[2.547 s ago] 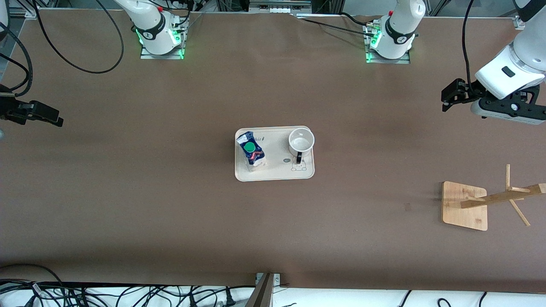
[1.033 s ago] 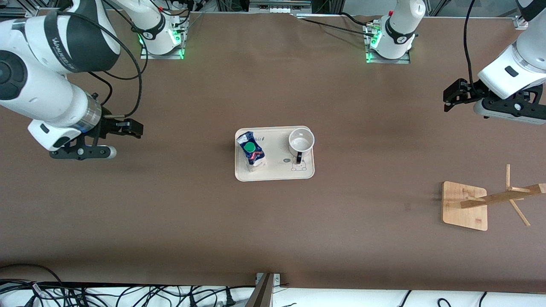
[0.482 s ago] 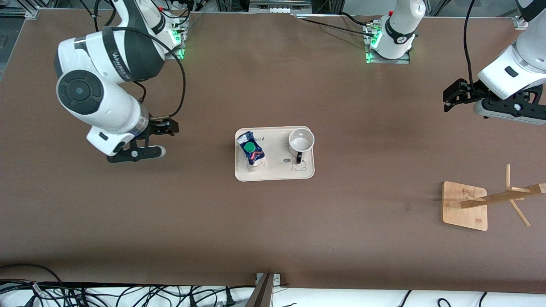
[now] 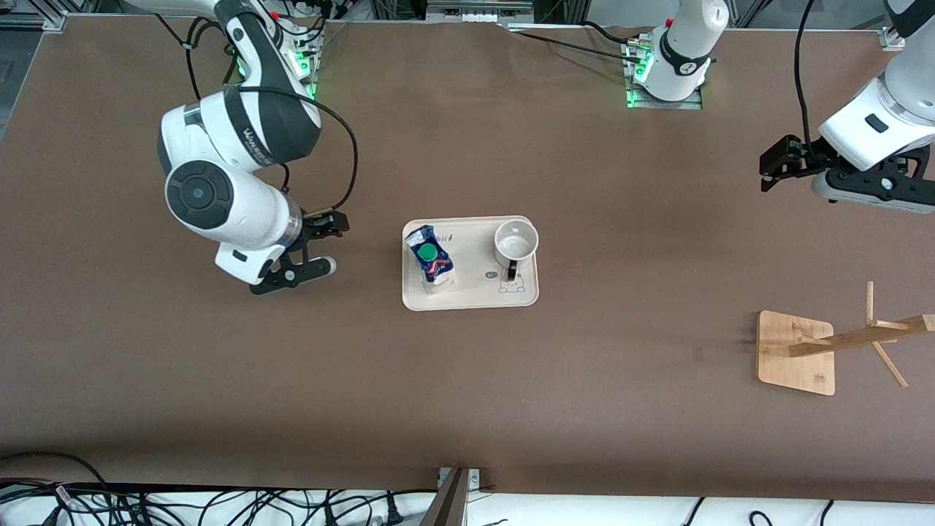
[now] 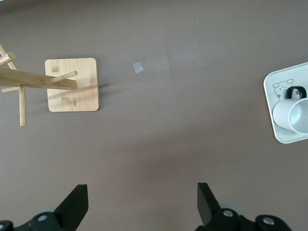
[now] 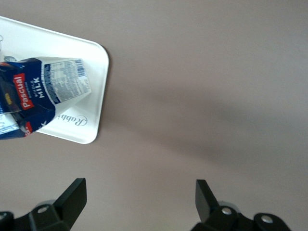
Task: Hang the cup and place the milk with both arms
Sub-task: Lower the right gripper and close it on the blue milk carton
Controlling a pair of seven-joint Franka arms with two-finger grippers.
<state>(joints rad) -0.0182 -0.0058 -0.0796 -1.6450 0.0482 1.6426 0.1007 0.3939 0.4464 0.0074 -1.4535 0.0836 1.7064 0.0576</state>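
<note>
The white cup (image 4: pixel 516 243) stands upright on a cream tray (image 4: pixel 475 296) at mid-table, its black handle toward the front camera; it also shows in the left wrist view (image 5: pixel 294 113). The milk (image 4: pixel 430 260), blue-topped with a green cap, stands on the same tray at the right arm's end, and shows in the right wrist view (image 6: pixel 45 94). My right gripper (image 4: pixel 336 225) is open and empty over bare table beside the tray's milk end, fingers (image 6: pixel 71 198) apart. My left gripper (image 4: pixel 765 172) waits open and empty over the table at the left arm's end, fingers (image 5: pixel 73 208) apart.
A wooden cup rack (image 4: pixel 796 352) with pegs on a square base stands toward the left arm's end, nearer to the front camera than the tray; it also shows in the left wrist view (image 5: pixel 72 84). Cables lie along the table's front edge (image 4: pixel 219 504).
My right arm has swung in from the right arm's end of the table toward the tray, its gripper now close beside the milk end. The left arm, cup and milk have not moved.
</note>
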